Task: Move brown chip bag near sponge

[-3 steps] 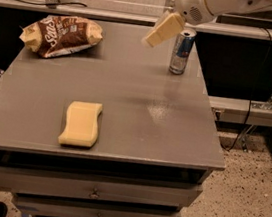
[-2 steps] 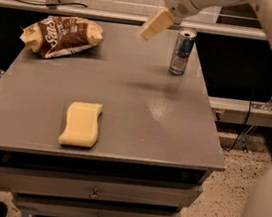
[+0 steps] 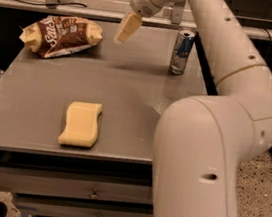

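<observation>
1. My end effector [image 3: 127, 28] hangs in the air over the back part of the surface [image 3: 128, 94], tilted so its pale tip points down and to the left. I cannot tell whether it is spread or pressed together. It touches nothing, and I see nothing held in it.
2. A faint shadow lies on the surface just below it.
3. The brown chip bag [image 3: 60, 35] lies near it to the left, in the back left corner of the surface, apart from my end effector. Its long axis runs left to right, with the left end a little closer to the front. Both ends are pale yellow and crinkled.
4. White script lettering runs along the bag's brown face. I cannot read the whole word.
5. A blue and silver can [image 3: 182, 52] stands upright on the other side of my end effector, toward the back right. Its label is too small to read.
6. The sponge [image 3: 81, 124] lies flat near the front edge, well apart from the bag, with its long axis running front to back.
7. My arm [image 3: 212, 141] curves across the right side, and a drawer [image 3: 93, 194] sits below the surface.
</observation>
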Robot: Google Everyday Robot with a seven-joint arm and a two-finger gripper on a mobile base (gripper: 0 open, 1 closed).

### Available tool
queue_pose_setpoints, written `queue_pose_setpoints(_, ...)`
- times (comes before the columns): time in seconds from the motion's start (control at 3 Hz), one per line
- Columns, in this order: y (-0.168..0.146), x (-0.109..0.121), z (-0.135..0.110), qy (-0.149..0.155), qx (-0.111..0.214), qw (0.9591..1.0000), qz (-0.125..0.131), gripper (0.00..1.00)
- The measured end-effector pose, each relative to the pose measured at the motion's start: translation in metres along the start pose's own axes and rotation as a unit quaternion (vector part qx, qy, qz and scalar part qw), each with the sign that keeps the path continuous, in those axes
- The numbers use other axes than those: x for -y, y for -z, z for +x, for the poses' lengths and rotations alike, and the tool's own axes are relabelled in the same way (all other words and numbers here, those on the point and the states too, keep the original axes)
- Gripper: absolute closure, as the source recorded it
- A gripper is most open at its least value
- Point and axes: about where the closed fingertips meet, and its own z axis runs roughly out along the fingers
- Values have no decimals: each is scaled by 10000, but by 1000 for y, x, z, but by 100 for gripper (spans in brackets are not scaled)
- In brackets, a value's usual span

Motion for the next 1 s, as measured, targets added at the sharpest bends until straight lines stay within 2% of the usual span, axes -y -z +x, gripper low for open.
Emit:
queue_pose_setpoints(0.33,-35,4,-12,51,44,9999,-153,0)
queue_pose_setpoints(0.67,-54,8,-29,-201,193,9995,-143,0)
queue_pose_setpoints(1.0,-73,1,-53,-611,482,9968,-203,0)
